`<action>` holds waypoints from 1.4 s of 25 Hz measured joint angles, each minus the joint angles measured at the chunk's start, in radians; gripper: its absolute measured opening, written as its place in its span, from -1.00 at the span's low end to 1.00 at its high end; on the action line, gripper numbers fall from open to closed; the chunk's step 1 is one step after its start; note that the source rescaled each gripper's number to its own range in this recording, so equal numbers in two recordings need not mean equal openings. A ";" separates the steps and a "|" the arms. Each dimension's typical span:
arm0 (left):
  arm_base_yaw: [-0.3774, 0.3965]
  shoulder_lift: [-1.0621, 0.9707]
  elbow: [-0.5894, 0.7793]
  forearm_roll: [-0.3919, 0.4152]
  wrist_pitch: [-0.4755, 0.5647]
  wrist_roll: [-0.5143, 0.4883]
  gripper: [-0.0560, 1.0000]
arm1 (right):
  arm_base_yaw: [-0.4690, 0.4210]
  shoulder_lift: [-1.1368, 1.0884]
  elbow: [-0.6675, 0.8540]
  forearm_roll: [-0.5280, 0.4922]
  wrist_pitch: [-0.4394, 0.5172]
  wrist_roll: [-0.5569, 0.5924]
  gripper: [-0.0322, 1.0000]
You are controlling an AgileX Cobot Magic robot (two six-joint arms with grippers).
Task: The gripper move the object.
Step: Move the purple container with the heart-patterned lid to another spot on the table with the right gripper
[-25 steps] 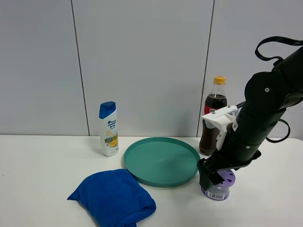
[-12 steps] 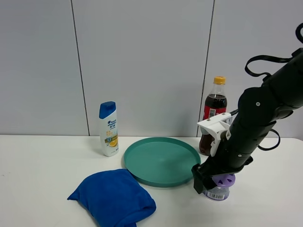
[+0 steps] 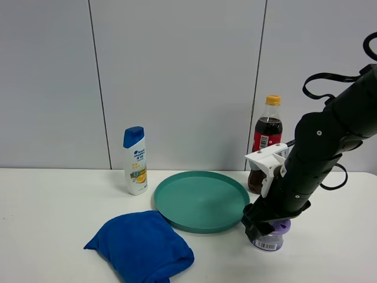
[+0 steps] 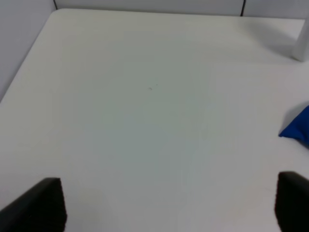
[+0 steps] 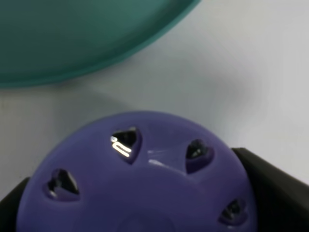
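The small clear jar (image 3: pixel 269 240) with a lilac lid and a barcode label stands on the white table, just right of the green plate's (image 3: pixel 200 200) front edge. My right gripper (image 3: pixel 264 229), at the end of the black arm with a white block, is down over it. In the right wrist view the lilac lid (image 5: pixel 140 183) with its petal holes fills the space between the two black fingers (image 5: pixel 270 186), which touch its sides. My left gripper (image 4: pixel 169 205) is open and empty over bare table, out of the high view.
A cola bottle (image 3: pixel 266 138) stands right behind the right arm. A white shampoo bottle (image 3: pixel 135 160) stands left of the plate. A blue cloth bag (image 3: pixel 141 244) lies at the front left. The plate rim (image 5: pixel 72 43) lies close to the jar.
The right arm has shifted a little to the left and lower over the jar, and the fingers now sit around the lid. The jar has stayed in place.
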 joint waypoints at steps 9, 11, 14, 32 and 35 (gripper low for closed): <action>0.000 0.000 0.000 0.000 0.000 0.000 1.00 | 0.087 -0.289 -0.017 0.079 0.124 0.043 -0.94; 0.000 0.000 0.000 0.000 0.000 0.000 1.00 | 0.138 -0.345 -0.070 0.091 0.161 0.022 -0.94; 0.000 0.000 0.000 0.000 0.000 0.000 1.00 | 0.234 -0.355 -0.208 0.099 0.253 0.001 -0.94; 0.000 0.000 0.000 0.000 0.000 0.000 1.00 | 0.505 0.279 -0.937 -0.078 0.368 -0.145 -0.94; 0.000 0.000 0.000 0.000 0.000 0.000 1.00 | 0.506 0.371 -1.003 -0.090 0.350 -0.191 -0.94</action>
